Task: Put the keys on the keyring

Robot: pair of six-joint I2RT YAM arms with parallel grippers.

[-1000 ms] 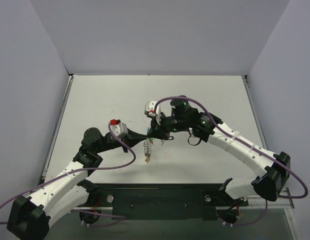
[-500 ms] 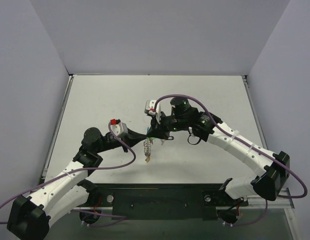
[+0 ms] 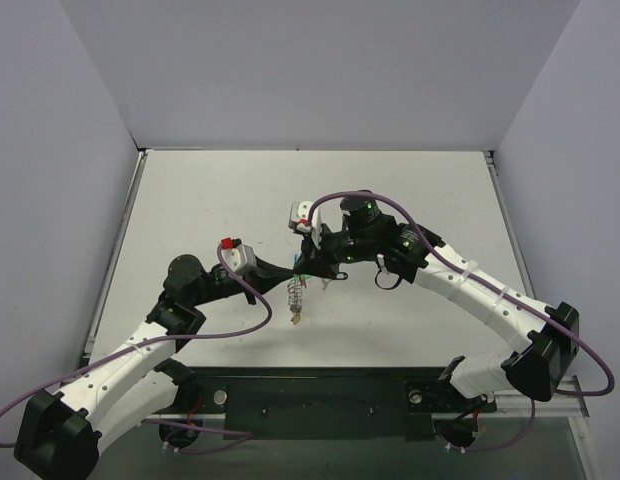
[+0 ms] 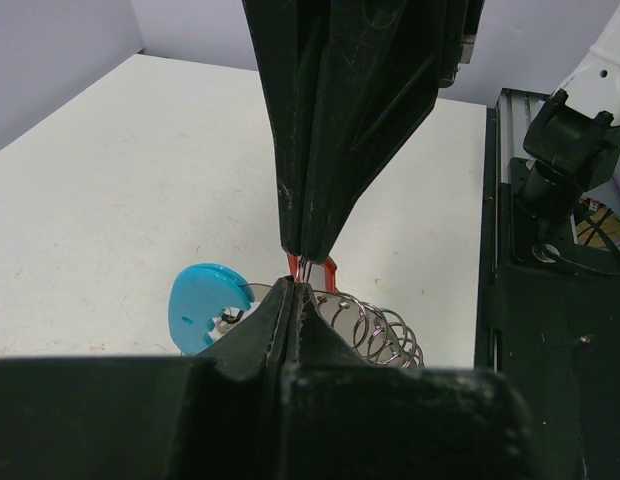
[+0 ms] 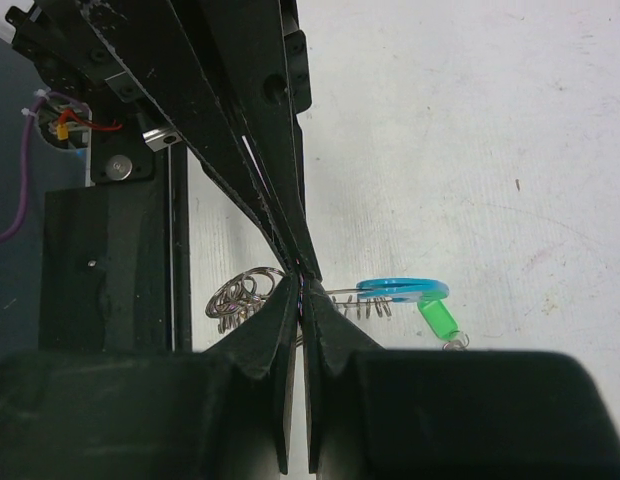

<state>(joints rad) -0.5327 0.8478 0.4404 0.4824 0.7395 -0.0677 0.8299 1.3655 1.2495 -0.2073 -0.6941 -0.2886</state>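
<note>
Both arms reach in over the near middle of the desk; their tips meet almost at one spot.

Left hand: closed. Fingers pressed tip to tip, pinching the keyring at the metal just beside its blue tag.

Right hand: closed, coming in from the opposite side, its tips touching or nearly touching the left hand's. In the left wrist view, red plastic shows on either side of those tips with a thin silver strip between them. It reads as a grip on the red key at its tag; the exact contact is hidden by the fingers.

Keyring: held up off the desk between the two hands. Seen from above, the chain hangs down below the hands, with the yellow piece at its lowest end. I cannot tell whether that end touches the desk.

Chain loops: bunched in silver coils just beside the pinch point, on the side away from the blue tag.

Green key: hangs just under the blue tag, tilted, a small silver ring at its lower end. It appears attached to the keyring, but the link itself is too small to confirm.
</note>
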